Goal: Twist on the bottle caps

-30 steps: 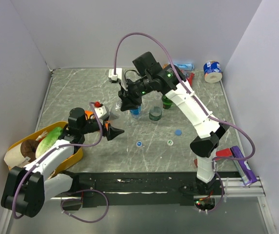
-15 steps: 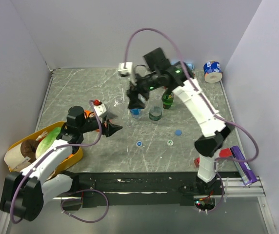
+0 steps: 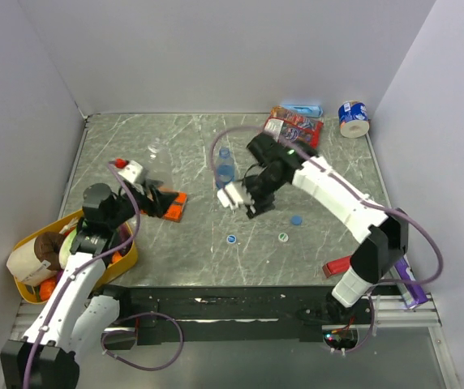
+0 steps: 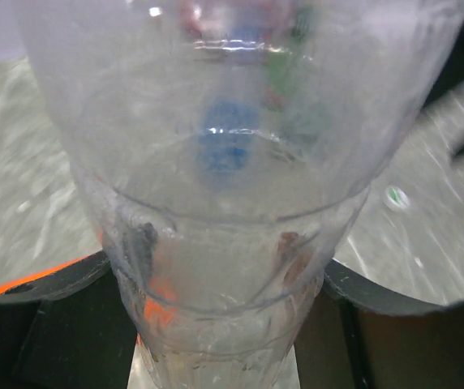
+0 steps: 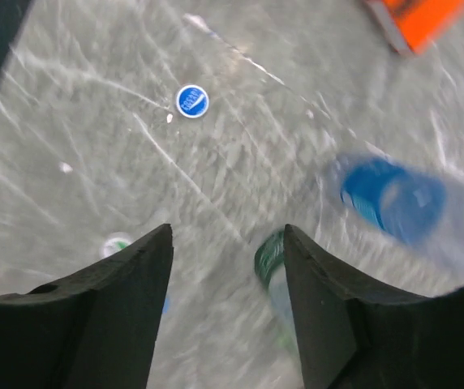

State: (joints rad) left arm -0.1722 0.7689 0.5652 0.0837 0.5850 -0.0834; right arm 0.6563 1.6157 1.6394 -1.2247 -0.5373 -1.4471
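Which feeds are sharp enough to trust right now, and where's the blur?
Top external: evenly lit, sharp; the plain blue cap is distinct. Left wrist: a clear plastic vessel fills the frame, out of focus, smearing what lies behind. Right wrist: motion-blurred; only the blue-rimmed cap looks crisp.

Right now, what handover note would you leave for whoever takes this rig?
Left end effector: shut on a clear plastic bottle.
Right end effector: open, empty, above the table; a green vessel beside one finger, bottle or cup unclear.
Blue-label bottle: upright, mid-table.
Plain blue cap, blue-rimmed cap, green-rimmed cap: loose on the table.
Done: no cap fitted. To do: all three.
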